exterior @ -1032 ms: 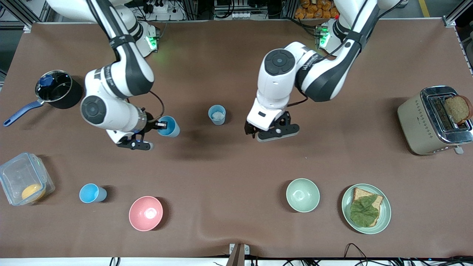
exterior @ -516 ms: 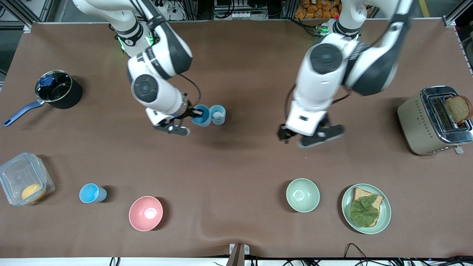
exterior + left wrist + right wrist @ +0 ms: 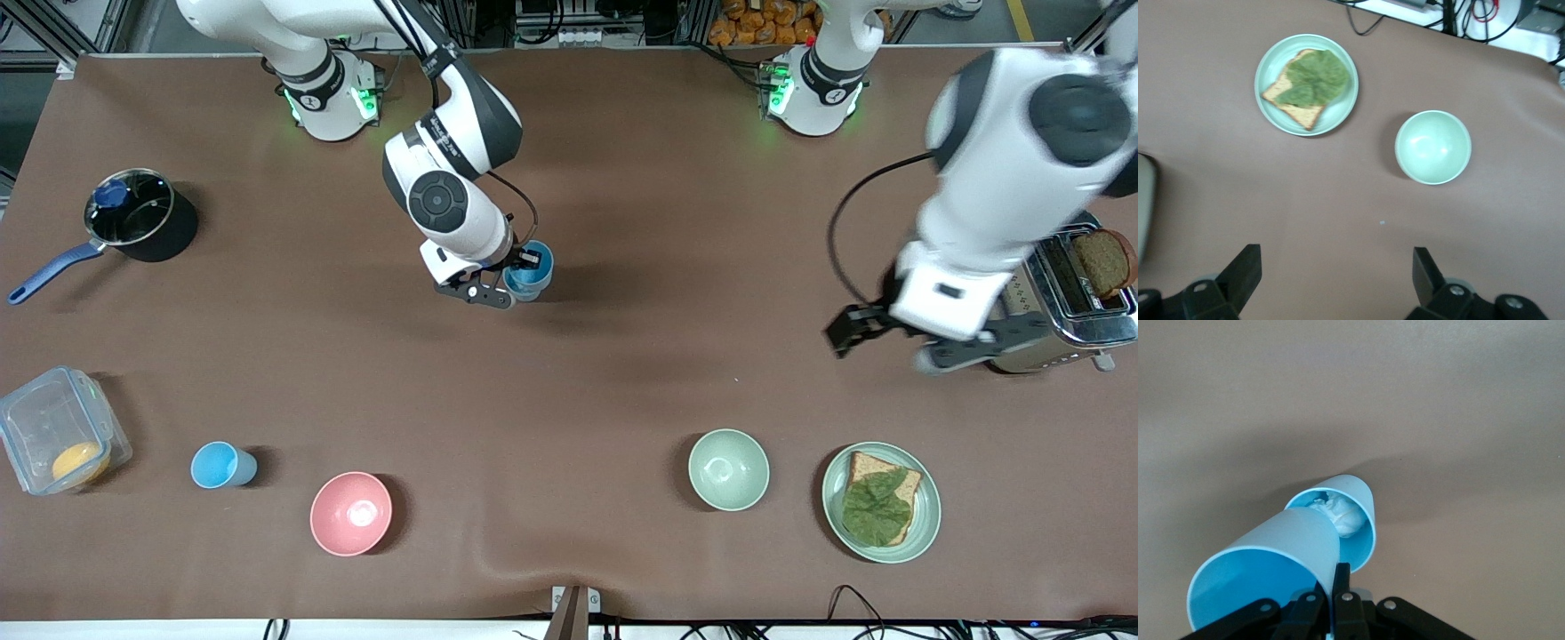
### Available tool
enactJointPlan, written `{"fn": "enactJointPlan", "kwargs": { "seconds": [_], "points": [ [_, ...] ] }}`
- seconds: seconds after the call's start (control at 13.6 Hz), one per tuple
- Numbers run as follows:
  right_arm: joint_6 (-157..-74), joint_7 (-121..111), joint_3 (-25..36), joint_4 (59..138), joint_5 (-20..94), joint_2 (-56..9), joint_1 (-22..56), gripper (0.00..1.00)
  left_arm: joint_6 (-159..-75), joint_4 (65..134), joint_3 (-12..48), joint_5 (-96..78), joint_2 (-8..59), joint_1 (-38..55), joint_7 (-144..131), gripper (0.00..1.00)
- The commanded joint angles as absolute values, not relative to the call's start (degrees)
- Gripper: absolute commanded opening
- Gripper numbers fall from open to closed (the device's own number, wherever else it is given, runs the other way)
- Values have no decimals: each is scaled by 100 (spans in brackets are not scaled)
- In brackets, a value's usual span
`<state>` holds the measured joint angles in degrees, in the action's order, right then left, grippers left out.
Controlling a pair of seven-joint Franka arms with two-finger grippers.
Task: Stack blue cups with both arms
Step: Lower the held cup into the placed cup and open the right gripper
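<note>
My right gripper [image 3: 522, 266] is shut on the rim of a sky-blue cup [image 3: 534, 278], held tilted over the paler cup. The paler cup is hidden under it in the front view. In the right wrist view the held cup [image 3: 1271, 563] sits in my gripper [image 3: 1337, 579], its base at the mouth of the paler cup [image 3: 1361, 513] with whitish inside. Whether the two touch I cannot tell. Another sky-blue cup [image 3: 222, 465] stands nearer the front camera, toward the right arm's end. My left gripper [image 3: 889, 347] is open and empty, up in the air beside the toaster; its fingers [image 3: 1238, 273] show over bare table.
A toaster [image 3: 1022, 302] with bread stands at the left arm's end. A green bowl [image 3: 728, 468] and a plate [image 3: 925, 516] with toast and lettuce are nearer the camera. A pink bowl [image 3: 350, 513], a clear container [image 3: 53, 436] and a black pot [image 3: 142, 215] are toward the right arm's end.
My right gripper carried the sky-blue cup across the table until it came over the paler cup. My left arm swung away toward the toaster.
</note>
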<state>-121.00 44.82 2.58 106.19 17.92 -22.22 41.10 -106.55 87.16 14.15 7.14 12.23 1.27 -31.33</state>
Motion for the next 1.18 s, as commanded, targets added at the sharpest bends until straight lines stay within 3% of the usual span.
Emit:
{"fn": "enactJointPlan", "kwargs": {
  "seconds": [0.0, 0.52, 0.66, 0.74, 0.81, 0.88, 1.11],
  "points": [
    [-11761, 4500, 334, 10652, 1837, -2039, 4026, 0, -10328, 8807, 1477, 257, 862, -297, -2506, 100],
    [-11769, 4518, 343, 10670, 1828, -2057, 4043, 0, -9898, 8903, 1134, 211, 457, -457, -1143, 100],
    [-11769, 4526, 334, 10679, 1802, -2109, 4096, 31, -9704, 9043, 1186, 211, 335, -483, -1142, 100],
    [-11769, 4535, 334, 10679, 1750, -2127, 4131, 55, -9703, 9070, 1187, 211, 299, -483, -1143, 100],
    [-11760, 4535, 334, 10679, 1732, -2127, 4140, 71, -9694, 9079, 1187, 211, 264, -475, -1143, 100],
    [-11760, 4535, 334, 10679, 1723, -2127, 4140, 97, -9677, 9097, 1178, 211, 203, -449, -1143, 100],
    [-11672, 4457, 378, 10670, 1365, -2040, 3991, 100, -9703, 8992, 1090, 211, 184, -422, -1055, 100]
  ]
}}
